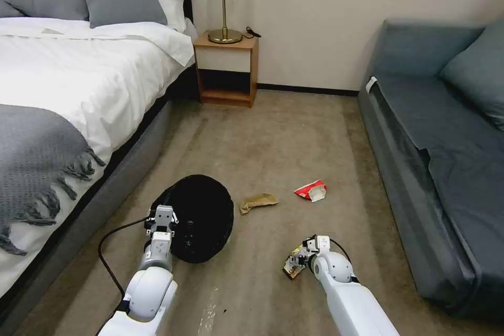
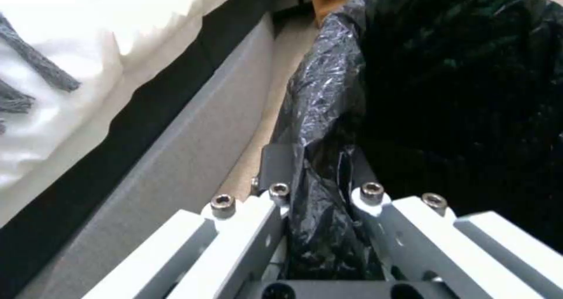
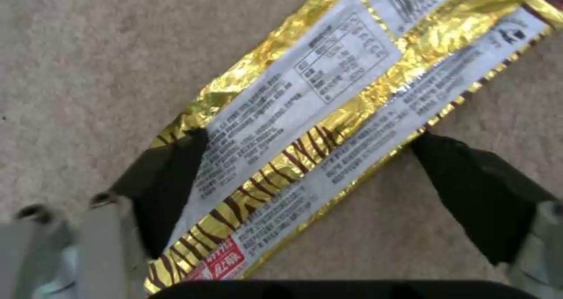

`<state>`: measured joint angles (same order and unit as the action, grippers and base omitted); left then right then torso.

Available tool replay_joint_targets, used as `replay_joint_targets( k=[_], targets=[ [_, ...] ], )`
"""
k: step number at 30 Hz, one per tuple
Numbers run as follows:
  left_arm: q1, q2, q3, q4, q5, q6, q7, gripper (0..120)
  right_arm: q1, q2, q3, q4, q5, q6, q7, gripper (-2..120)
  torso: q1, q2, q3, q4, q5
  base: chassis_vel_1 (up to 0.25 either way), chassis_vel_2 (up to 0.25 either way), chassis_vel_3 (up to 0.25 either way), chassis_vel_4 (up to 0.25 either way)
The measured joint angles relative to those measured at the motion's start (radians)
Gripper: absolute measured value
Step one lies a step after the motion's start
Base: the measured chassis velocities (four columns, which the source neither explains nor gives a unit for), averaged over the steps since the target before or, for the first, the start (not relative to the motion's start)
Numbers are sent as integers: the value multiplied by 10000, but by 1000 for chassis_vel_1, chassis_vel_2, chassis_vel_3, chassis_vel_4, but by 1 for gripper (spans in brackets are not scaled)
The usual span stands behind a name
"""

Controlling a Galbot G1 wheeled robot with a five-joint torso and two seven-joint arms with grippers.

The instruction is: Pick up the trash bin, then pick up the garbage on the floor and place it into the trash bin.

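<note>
The trash bin [image 1: 202, 218] is gripped at its rim by the left gripper [image 1: 163, 219], whose fingers are pinched on the crinkly black bag [image 2: 328, 193], beside the bed [image 1: 79, 89]. That step is judged done. The right gripper [image 3: 311, 193] is spread wide around the snack wrapper [image 3: 328, 127], shiny gold foil with brown stripes, lying flat on the carpet [image 3: 88, 70], not yet clamped. Crumpled brown paper [image 1: 258, 202] and a red-white packet [image 1: 311, 190] are left on the short-pile floor, near the bin.
</note>
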<state>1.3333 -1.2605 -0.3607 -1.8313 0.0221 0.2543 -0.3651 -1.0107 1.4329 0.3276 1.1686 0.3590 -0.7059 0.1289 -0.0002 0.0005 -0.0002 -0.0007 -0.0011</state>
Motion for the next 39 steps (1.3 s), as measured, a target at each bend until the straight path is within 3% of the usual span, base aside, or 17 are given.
replay_joint_targets(
  k=[17, 20, 24, 30, 39],
  targets=[
    [13, -76, -2, 43, -6, -83, 2, 4, -86, -58, -23, 21, -321, 298, -342, 48, 0, -6, 3, 2, 8, 0, 0, 0, 0],
    [11, -77, 0, 70, -8, -94, 5, 4, -114, -79, -34, 75, -373, 369, -435, 42, 1, -8, 3, 14, 20, 0, 0, 0, 0],
    [-8, -70, 9, 106, -11, -112, 8, 4, -190, -119, -69, 242, -386, 425, -557, 28, 2, -9, 5, 25, 32, 0, 0, 0, 0],
    [-122, -68, 72, 151, -15, -112, 7, 4, -319, -213, -93, 817, -381, 417, -628, 3, 2, -9, 5, 10, 18, 0, 0, 0, 0],
    [-211, -64, 122, 181, -32, -104, 7, 4, -354, -317, -131, 1214, -404, 463, -690, 0, 2, -9, 4, 8, 14, 0, 0, 0, 0]
  ],
)
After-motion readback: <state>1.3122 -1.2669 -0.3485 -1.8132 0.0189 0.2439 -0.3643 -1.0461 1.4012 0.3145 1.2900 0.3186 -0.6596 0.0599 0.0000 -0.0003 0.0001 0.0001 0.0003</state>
